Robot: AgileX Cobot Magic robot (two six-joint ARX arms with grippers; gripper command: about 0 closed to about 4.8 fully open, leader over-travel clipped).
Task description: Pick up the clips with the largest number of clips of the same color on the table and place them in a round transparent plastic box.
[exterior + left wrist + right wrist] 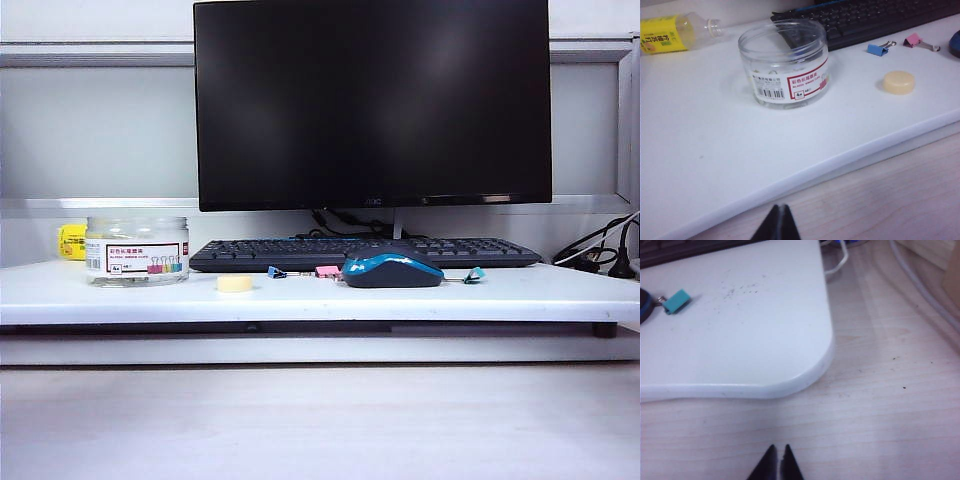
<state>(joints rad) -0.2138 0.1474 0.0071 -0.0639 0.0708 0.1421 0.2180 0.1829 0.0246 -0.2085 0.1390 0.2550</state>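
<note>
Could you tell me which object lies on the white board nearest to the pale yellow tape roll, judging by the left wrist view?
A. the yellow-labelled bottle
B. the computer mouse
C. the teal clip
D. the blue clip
D: in the left wrist view the blue clip lies just beyond the pale yellow tape roll, closer than the pink clip, the round transparent plastic box or the bottle.

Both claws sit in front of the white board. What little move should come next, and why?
Probably open the left claw and lift it over the white board toward the blue clip and pink clip: it is shut, holds nothing, and the round box stands open nearby. The right claw is shut too.
</note>
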